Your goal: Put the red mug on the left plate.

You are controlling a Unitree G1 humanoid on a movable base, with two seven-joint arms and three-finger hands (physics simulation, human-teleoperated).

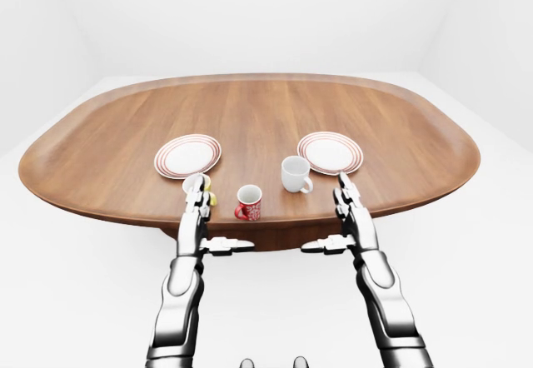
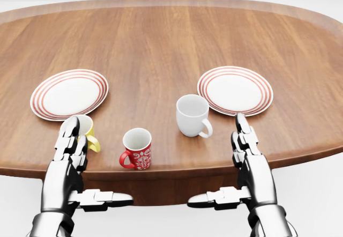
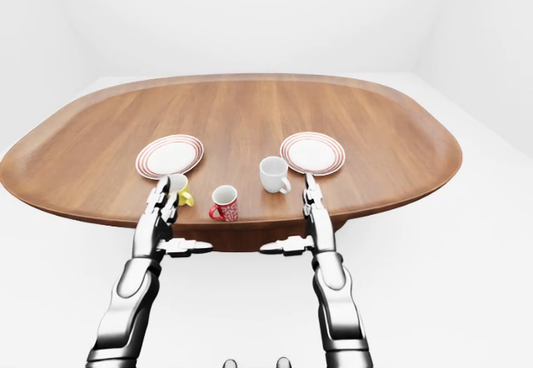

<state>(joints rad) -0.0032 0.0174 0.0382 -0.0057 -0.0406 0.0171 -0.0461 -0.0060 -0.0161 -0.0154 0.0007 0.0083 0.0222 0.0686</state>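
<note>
red mug: upright on the wooden surface, near its bottom edge in the head view, handle turned left
left plate: up and left of the red mug, bare
yellow mug: just left of the red mug (easy to knock)
left hand: fingers extended, empty, left of the red mug
right hand: fingers open, empty
approach: come in from the red mug's right, clear of the yellow one, then grip the body
</note>
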